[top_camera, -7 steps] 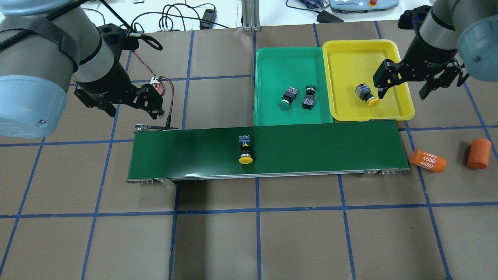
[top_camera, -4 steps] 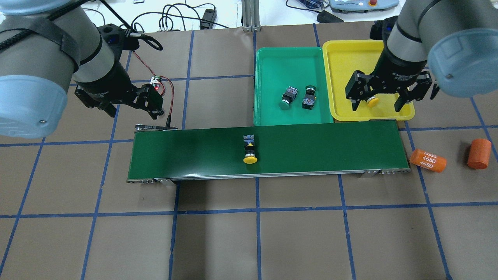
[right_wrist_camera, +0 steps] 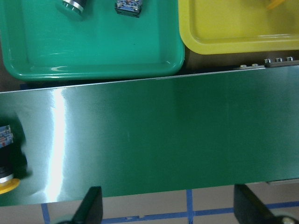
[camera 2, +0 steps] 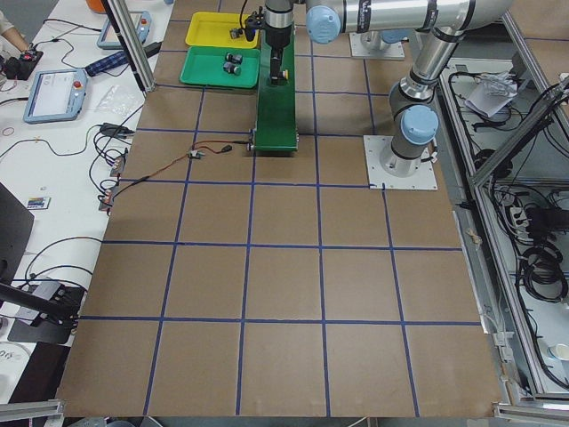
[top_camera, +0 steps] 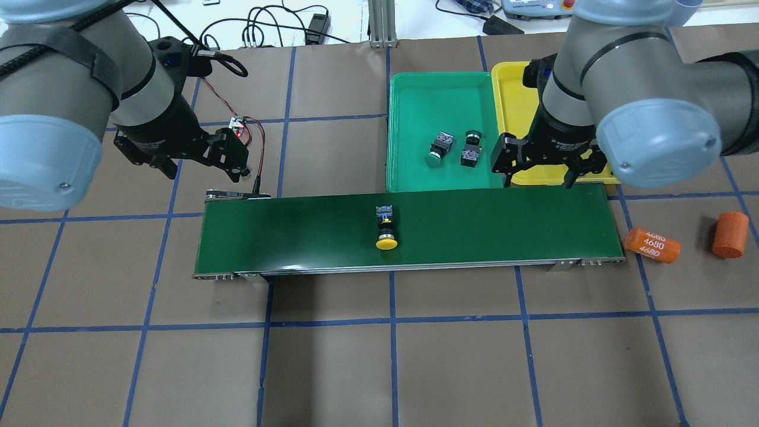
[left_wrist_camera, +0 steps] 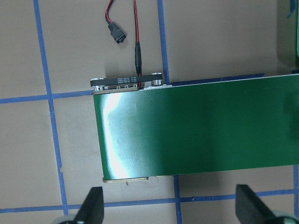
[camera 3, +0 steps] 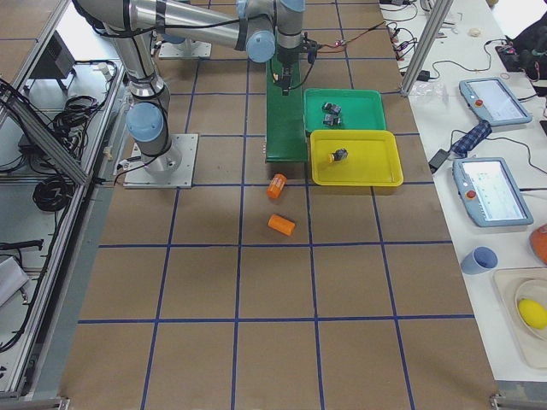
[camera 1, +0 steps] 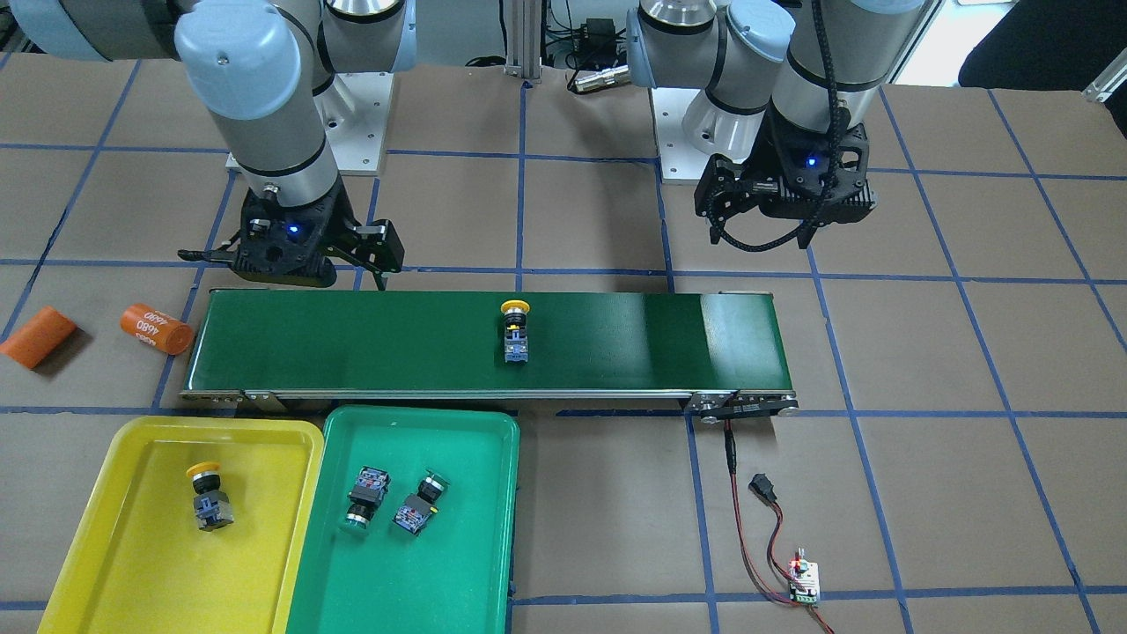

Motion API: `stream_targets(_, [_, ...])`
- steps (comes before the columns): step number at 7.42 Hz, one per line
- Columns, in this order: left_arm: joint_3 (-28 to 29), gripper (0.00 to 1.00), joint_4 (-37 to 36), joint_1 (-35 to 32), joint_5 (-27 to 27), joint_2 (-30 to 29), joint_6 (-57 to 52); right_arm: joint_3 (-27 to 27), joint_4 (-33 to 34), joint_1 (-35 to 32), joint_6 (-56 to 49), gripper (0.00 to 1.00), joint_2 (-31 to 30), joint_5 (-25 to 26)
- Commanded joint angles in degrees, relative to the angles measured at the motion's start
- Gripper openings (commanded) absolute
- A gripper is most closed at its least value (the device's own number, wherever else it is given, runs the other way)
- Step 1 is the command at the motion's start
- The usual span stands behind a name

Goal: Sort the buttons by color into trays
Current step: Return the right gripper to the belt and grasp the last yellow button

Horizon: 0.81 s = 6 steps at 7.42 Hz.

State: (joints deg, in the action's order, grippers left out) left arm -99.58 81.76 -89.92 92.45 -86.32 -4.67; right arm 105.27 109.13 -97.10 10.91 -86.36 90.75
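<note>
One yellow-capped button (top_camera: 386, 229) lies on the conveyor belt (top_camera: 486, 225), also at the left edge of the right wrist view (right_wrist_camera: 4, 163). A second yellow-capped button (camera 1: 208, 498) rests in the yellow tray (camera 1: 132, 563); my right arm hides it from overhead. Two green-capped buttons (top_camera: 439, 148) (top_camera: 471, 149) lie in the green tray (top_camera: 439, 98). My right gripper (top_camera: 538, 172) hovers open and empty over the belt's far edge by the yellow tray (top_camera: 514, 95). My left gripper (top_camera: 198, 166) hangs open and empty over the belt's left end (left_wrist_camera: 140, 140).
Two orange cylinders (top_camera: 652, 244) (top_camera: 730, 234) lie on the table right of the belt. A small circuit board (top_camera: 238, 123) with red and black wires sits behind the belt's left end. Brown table with blue tape lines stretches in front of the belt.
My right arm has swung from over the yellow tray leftward and nearer, to the belt's far edge, still open. The yellow-capped button on the belt has drifted slightly right. My left arm stayed still.
</note>
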Motion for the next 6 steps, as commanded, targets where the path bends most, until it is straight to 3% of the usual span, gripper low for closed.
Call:
stream_targets(1, [0.0,1.0,0.07,0.0,0.01,0.01,0.01,0.37,7.64,-5.88,6.54,1.0,4.86,0.04])
stream_targets(4, [0.09,1.0,1.03,0.18,-0.17,0.1,0.01,0.37,15.13,-11.79,9.99,1.0,10.4,-0.05])
stream_targets(6, [0.0,1.0,1.03,0.18,-0.08,0.36,-0.08,0.37,15.23,-12.41,10.01,1.0,12.34,-1.88])
